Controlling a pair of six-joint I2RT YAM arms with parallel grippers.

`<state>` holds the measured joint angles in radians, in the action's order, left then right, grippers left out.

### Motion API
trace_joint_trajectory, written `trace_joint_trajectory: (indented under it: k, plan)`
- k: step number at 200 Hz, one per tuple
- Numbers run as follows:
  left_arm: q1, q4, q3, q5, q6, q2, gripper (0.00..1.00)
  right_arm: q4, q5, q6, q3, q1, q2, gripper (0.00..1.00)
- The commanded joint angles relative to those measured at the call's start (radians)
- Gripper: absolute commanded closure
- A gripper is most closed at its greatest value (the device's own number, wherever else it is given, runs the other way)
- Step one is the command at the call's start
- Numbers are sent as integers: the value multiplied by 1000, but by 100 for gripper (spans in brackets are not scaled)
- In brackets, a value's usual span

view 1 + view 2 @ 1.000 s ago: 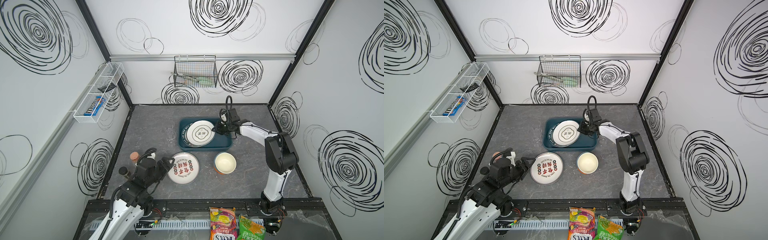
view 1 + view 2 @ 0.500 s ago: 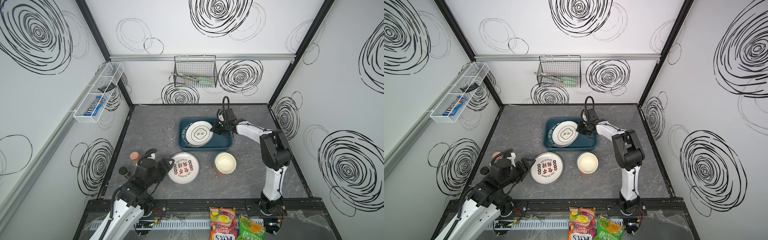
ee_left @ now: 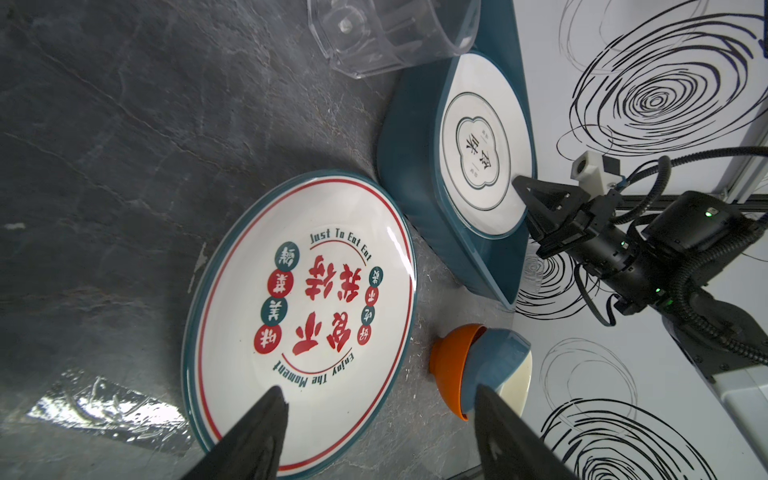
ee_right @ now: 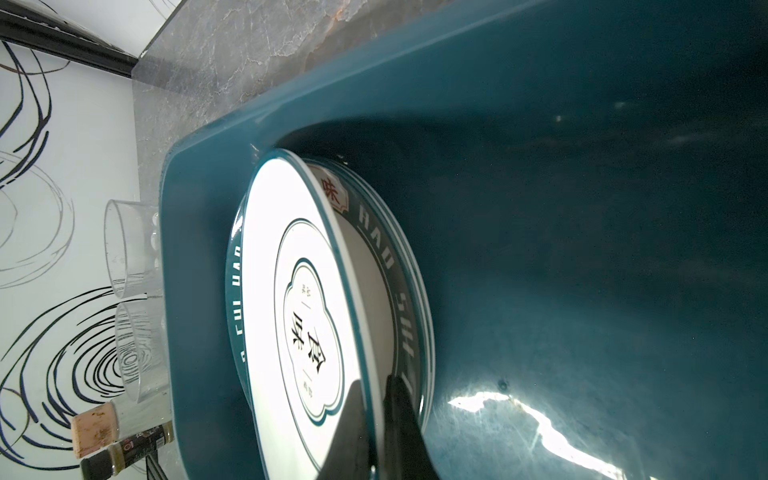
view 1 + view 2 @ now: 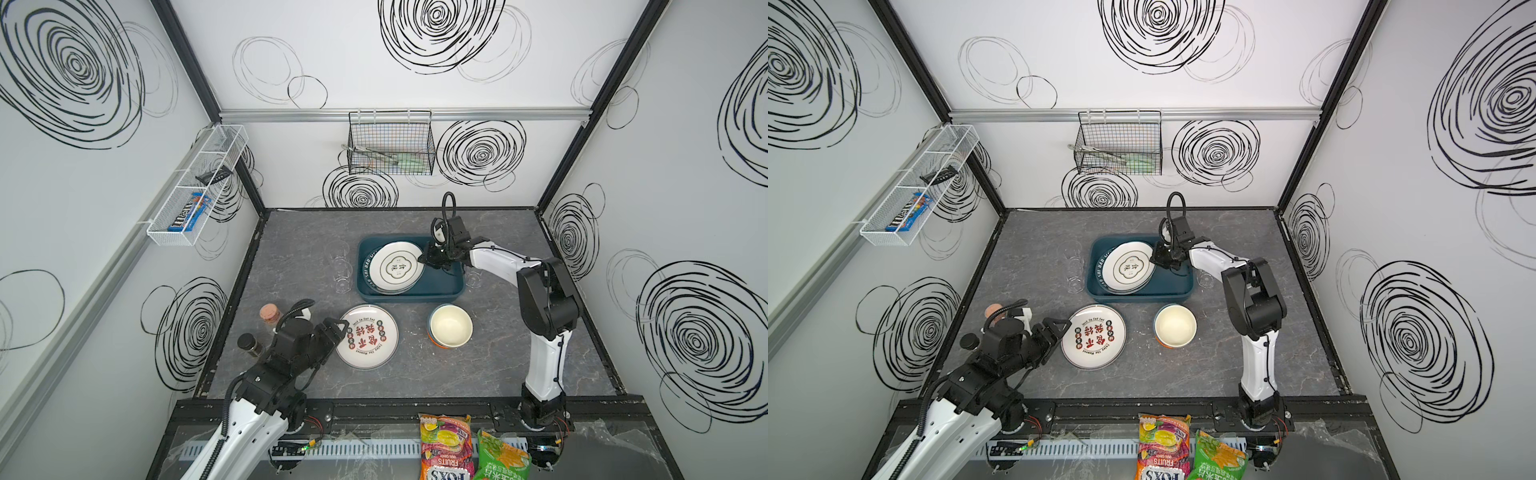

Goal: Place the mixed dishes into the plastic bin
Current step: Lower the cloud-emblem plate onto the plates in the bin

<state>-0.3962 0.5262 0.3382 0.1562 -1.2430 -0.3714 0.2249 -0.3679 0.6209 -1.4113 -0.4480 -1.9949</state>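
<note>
Right gripper (image 5: 424, 259) clamped rim of round white teal-emblem plate (image 5: 395, 266), tilted inside dark teal plastic bin (image 5: 411, 294). Left gripper (image 5: 338, 328) gaped wide; round red-lettered white plate (image 5: 368, 336) just at its tips.

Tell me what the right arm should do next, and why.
Probably lower the plate flat before letting go: the right end effector is shut on its rim, and it looks tilted above the lettered plate in the bin.
</note>
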Motion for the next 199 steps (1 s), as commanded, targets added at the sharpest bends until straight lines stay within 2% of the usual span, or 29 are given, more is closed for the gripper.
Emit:
trace_joint_trajectory:
  k: [1,39,81,151,199]
  plan:
    - [10,-16,-8,0,-12,14,25,-23,-7,7,-40,-8,-14,98]
    - [12,-12,-12,2,-15,22,25,-14,-3,6,-44,-12,-22,93]
    - [14,-12,-17,2,-19,28,25,15,36,-9,-49,-17,-21,77]
    - [14,-14,-25,6,-23,33,25,106,123,-57,-92,-41,-39,73]
    - [14,-11,-28,6,-27,39,25,121,138,-64,-98,-43,-45,71]
